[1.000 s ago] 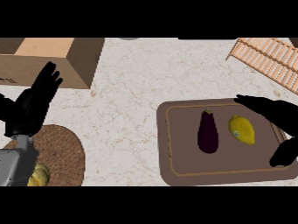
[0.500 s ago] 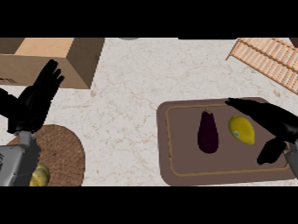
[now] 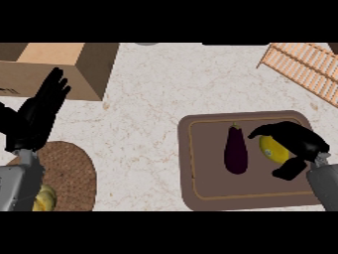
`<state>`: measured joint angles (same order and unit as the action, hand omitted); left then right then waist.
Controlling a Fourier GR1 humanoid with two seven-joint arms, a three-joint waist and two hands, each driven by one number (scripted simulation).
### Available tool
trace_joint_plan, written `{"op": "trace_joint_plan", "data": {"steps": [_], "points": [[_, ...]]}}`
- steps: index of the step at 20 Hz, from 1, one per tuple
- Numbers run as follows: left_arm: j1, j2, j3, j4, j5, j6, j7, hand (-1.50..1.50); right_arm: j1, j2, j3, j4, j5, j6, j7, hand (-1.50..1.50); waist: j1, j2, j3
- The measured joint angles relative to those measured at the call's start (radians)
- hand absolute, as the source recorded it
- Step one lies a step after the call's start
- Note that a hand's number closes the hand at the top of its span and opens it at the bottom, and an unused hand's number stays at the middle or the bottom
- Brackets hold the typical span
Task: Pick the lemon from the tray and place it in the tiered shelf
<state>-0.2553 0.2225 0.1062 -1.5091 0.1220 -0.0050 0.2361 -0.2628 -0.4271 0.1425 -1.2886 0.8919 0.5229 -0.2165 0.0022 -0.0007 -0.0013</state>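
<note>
Our right hand (image 3: 294,147) now sits directly over the lemon (image 3: 271,149), fingers arched across its top and thumb dropped below it. A second ago the same hand hung off to the tray's right edge with fingers splayed, so we have moved inward and begun to curl. We judge this as the start of the grasp: the fingers cup the fruit, but we cannot see that they have closed on it, and it is not lifted.

The lemon lies in the right half of the brown tray (image 3: 200,193), yellow and smooth, only its left part showing from under our fingers. It rests flat on the tray floor, near a dark purple eggplant (image 3: 235,149) lying lengthwise to its left, with a gap between the two.

The tiered shelf (image 3: 310,67), of pale wooden slats, stands at the far right corner, well apart from the tray. Our left hand (image 3: 34,116) rests open, fingers up, at the left side before a cardboard box (image 3: 84,64), above a round woven mat (image 3: 69,173).
</note>
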Motion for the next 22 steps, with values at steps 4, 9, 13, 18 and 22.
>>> {"op": "trace_joint_plan", "data": {"steps": [4,9,13,18,22], "points": [[-0.002,-0.018,-0.009,0.003,-0.016,0.007,-0.001,0.0,-0.031,0.007,0.007,0.041,0.046,-0.044,-0.047,1.5,0.001,-0.002,-0.002],[0.004,-0.014,0.003,0.008,-0.02,0.0,-0.009,0.0,0.012,0.02,0.029,-0.011,0.088,-0.117,-0.099,1.5,-0.004,-0.005,-0.005],[0.013,-0.004,0.022,0.014,-0.013,-0.006,-0.021,0.0,0.179,-0.006,0.135,-0.218,0.168,-0.167,-0.112,1.5,-0.022,-0.013,-0.011],[0.016,0.002,0.033,0.026,-0.011,-0.013,-0.034,0.0,0.434,-0.039,0.216,-0.443,0.212,-0.257,-0.126,1.5,-0.027,-0.009,-0.005],[0.017,-0.002,0.024,0.0,-0.015,-0.008,-0.008,0.0,0.578,-0.051,0.198,-0.607,0.144,-0.264,-0.144,1.5,-0.024,-0.006,-0.001]]}}
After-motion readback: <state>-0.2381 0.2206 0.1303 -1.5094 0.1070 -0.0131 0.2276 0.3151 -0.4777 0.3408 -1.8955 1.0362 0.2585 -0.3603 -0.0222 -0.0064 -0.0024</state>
